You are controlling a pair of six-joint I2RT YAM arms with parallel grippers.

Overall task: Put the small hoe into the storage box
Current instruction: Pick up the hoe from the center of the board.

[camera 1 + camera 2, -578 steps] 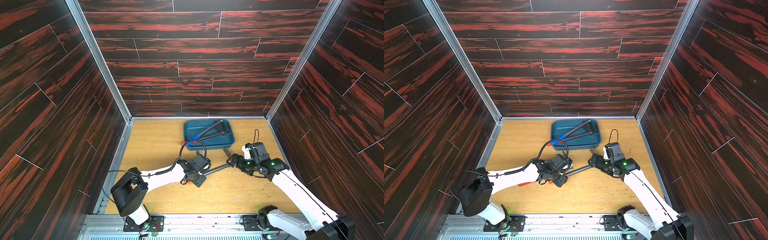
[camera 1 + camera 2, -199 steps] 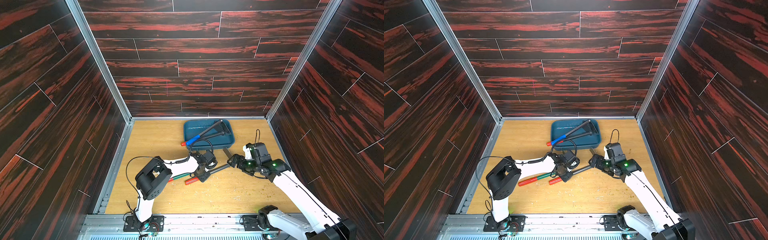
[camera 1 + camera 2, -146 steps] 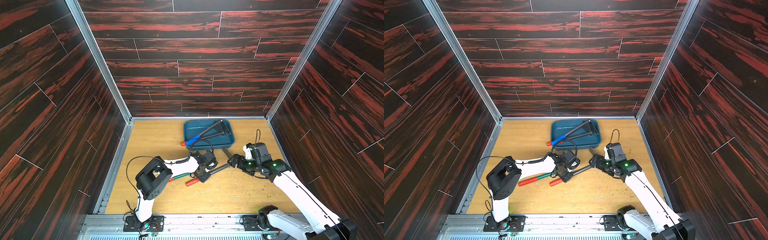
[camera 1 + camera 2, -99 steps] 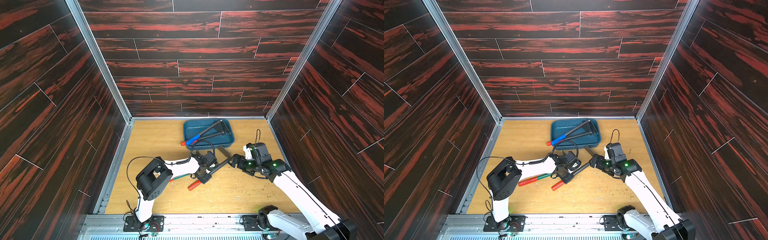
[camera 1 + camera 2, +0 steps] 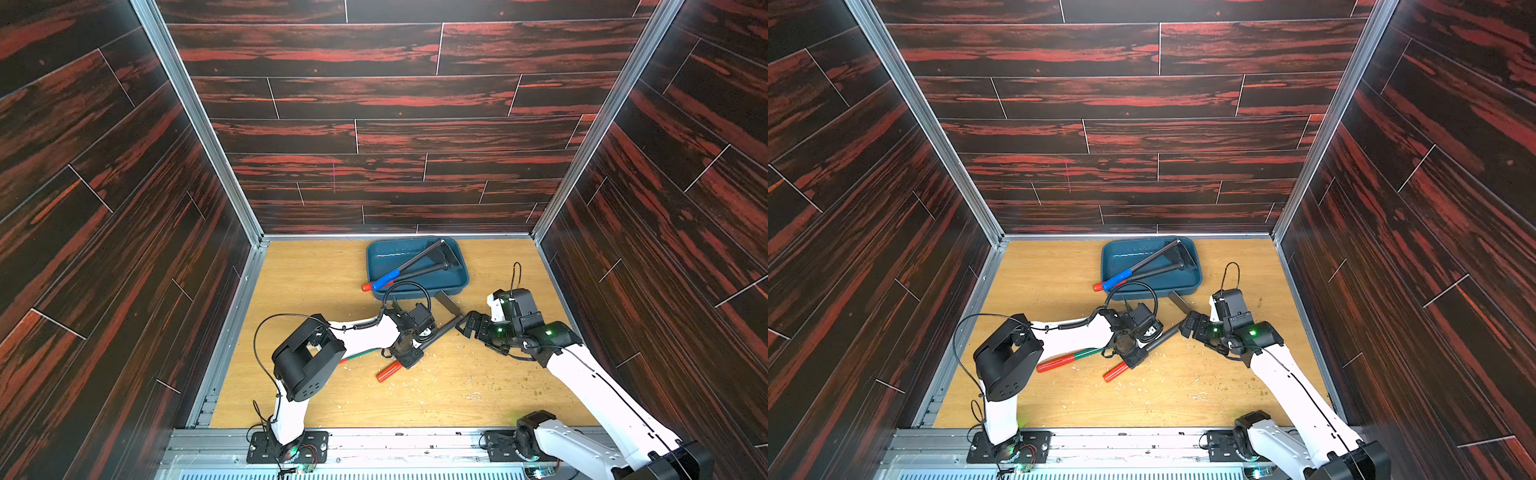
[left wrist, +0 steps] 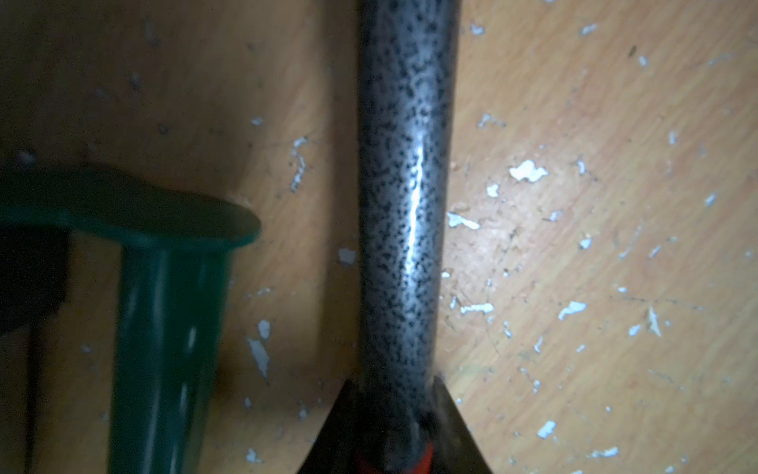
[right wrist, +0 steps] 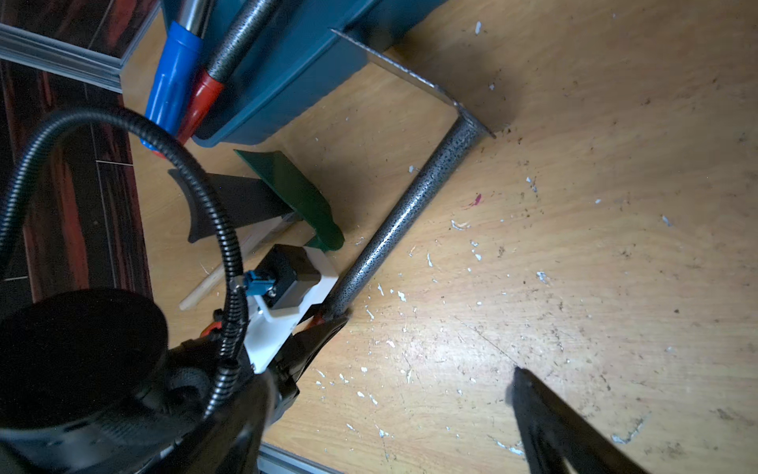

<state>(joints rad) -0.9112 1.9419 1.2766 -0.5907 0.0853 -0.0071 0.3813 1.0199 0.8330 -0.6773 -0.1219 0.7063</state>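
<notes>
Hoe [image 5: 440, 330]: small, speckled grey shaft, lying slantwise on the worktop [image 5: 316, 282] in the lower centre of both top views. Its blade is just beside the near wall of the storage box [image 5: 453, 286], outside it.
Left tool [image 5: 409, 356]: clamped on the hoe's shaft right where the red grip starts.
Right tool [image 5: 467, 326]: fingers apart, nothing in them, near the hoe's blade end.
Storage box: centre frame by the back wall, with a blue-grip hoe [image 5: 386, 279] and a red-grip one poking over its rim.
Green-shafted tool [image 5: 1059, 360]: flat under the left arm.

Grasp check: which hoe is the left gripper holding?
The grey-shafted hoe outside the storage box; the green hoe beside it lies free, the other two are boxed.
</notes>
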